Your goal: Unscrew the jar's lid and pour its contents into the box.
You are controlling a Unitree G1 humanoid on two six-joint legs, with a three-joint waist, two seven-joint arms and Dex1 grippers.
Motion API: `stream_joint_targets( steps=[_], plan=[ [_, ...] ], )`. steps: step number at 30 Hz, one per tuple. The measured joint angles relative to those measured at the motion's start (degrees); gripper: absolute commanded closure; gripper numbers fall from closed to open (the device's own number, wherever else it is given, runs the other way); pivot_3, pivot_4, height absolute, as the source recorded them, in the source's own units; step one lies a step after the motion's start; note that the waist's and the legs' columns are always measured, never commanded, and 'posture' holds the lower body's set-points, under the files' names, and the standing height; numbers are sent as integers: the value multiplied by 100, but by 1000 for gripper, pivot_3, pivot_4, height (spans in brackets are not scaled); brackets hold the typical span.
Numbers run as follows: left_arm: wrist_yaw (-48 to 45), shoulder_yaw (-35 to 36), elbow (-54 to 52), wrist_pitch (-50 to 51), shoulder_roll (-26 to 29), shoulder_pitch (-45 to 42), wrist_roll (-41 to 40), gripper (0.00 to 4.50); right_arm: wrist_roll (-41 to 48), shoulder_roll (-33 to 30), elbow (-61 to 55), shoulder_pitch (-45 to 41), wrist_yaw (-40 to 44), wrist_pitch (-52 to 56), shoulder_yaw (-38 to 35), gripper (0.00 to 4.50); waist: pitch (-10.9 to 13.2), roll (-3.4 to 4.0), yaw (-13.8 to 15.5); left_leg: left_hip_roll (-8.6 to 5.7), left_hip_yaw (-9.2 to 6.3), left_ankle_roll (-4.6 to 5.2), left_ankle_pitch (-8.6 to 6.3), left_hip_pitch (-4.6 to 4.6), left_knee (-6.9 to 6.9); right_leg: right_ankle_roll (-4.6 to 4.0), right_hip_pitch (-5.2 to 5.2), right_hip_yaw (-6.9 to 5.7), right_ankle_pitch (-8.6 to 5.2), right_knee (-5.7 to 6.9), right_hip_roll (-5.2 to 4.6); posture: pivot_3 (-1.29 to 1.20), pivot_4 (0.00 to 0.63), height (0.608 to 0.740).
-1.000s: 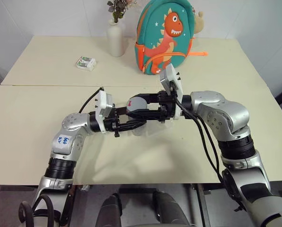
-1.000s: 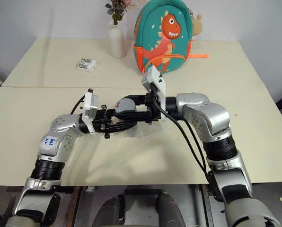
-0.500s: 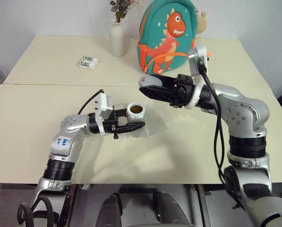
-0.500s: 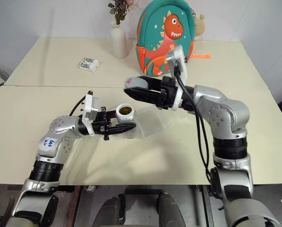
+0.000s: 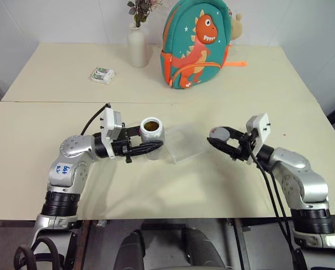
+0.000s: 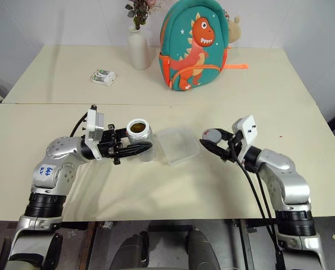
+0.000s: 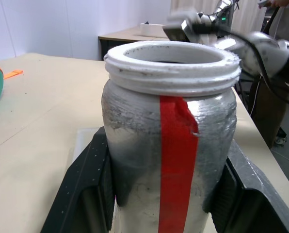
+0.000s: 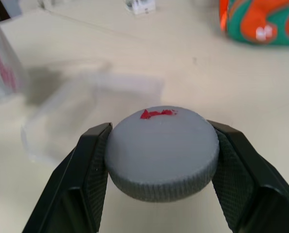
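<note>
Open jar holds brown contents; box empty

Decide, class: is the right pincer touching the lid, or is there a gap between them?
Touching. In the right wrist view, the right pincer has both black fingers pressed against opposite sides of the lid, no gap showing.

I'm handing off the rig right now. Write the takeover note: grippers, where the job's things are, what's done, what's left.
Left gripper: shut on the jar, held upright and open-topped just left of the box.
Right gripper: shut on the lid, held off to the right of the box.
Contents: brown, visible inside the jar's mouth.
Box: on the table between the two grippers, looks empty.
Done: lid is off.
Left: tip the jar over the box to pour; put the lid down somewhere.
</note>
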Motion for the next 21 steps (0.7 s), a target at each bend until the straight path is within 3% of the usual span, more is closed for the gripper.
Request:
stream_joint_targets(
  steps=[8,14,21],
  plan=[
    [12,59,-2,0,3,-3,-13,2496,-307,185,1001,343,-296,-804,-204,1877,0,0,0,0,12,0,0,8,6,1,4,13,4,-1,0,0,150,740],
    [12,96,-1,0,5,-5,-15,2496,-322,171,1312,332,-263,-957,-353,20,0,0,-1,0,16,0,0,13,5,5,5,19,6,0,1,0,150,740],
    [-9,98,61,0,56,-66,-15,2496,-126,-196,831,288,-79,-815,-472,20,0,1,4,-1,26,0,0,14,5,9,4,29,8,-1,0,0,150,740]
  ],
)
